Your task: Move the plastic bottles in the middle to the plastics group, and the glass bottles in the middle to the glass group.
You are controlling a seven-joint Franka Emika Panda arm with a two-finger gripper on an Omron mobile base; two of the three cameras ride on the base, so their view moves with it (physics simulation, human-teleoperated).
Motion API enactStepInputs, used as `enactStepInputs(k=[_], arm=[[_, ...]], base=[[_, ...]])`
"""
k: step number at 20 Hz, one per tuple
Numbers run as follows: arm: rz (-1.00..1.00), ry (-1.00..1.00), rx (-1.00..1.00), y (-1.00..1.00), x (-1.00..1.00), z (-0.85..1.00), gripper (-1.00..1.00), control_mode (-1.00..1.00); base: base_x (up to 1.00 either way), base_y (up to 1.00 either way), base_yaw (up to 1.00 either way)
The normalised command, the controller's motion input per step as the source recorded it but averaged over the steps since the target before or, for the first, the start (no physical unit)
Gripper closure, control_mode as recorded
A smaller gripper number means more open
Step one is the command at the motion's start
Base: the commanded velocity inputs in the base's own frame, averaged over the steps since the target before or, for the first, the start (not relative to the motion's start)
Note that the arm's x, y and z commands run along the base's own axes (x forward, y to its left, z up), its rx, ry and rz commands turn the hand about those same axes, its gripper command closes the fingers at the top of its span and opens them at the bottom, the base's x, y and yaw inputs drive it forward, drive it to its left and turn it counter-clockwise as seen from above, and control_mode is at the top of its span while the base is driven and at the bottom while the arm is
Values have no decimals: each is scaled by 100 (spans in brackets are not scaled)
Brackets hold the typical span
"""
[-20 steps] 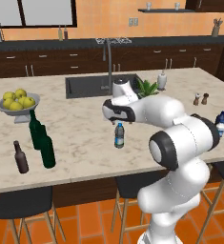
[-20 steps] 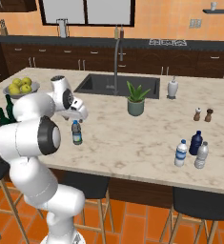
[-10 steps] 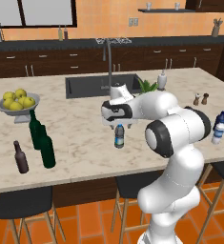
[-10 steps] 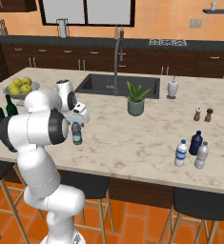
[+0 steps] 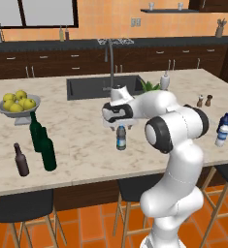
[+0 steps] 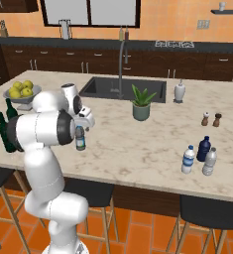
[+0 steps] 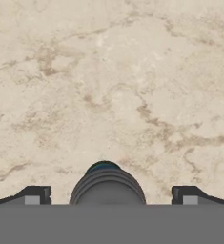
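A small clear plastic bottle (image 5: 121, 139) with a blue label and dark cap stands mid-counter. My gripper (image 5: 120, 126) hangs straight above it, open, fingertips level with the cap. In the hand view the dark cap (image 7: 106, 181) sits between the two fingertips (image 7: 35, 195), untouched. At the right, a white-capped plastic bottle (image 6: 188, 159) stands beside the deep-blue bottle (image 6: 204, 149) and the pale bottle (image 6: 209, 161). At the left, two green wine bottles (image 5: 36, 131) (image 5: 48, 151) stand by the short brown bottle (image 5: 21, 160).
A fruit bowl (image 5: 17, 104) sits at the far left behind the green bottles. The sink (image 5: 103, 86), a potted plant (image 6: 141, 103) and a soap dispenser (image 6: 179, 92) line the far side. Salt and pepper shakers (image 6: 210, 119) stand at the right.
The arm's elbow has swung left and folded closer to the base. The hand has stayed over the dark-capped bottle with its jaws open.
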Motion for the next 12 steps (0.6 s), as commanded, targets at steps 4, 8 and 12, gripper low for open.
enactStepInputs(k=[4,8,12], arm=[[4,0,0,-1,-1,-27,100,-100],[6,0,0,-14,-24,-26,100,-100],[14,-15,2,-34,-45,-5,100,-100]], base=[[0,0,0],[0,0,0],[0,0,0]])
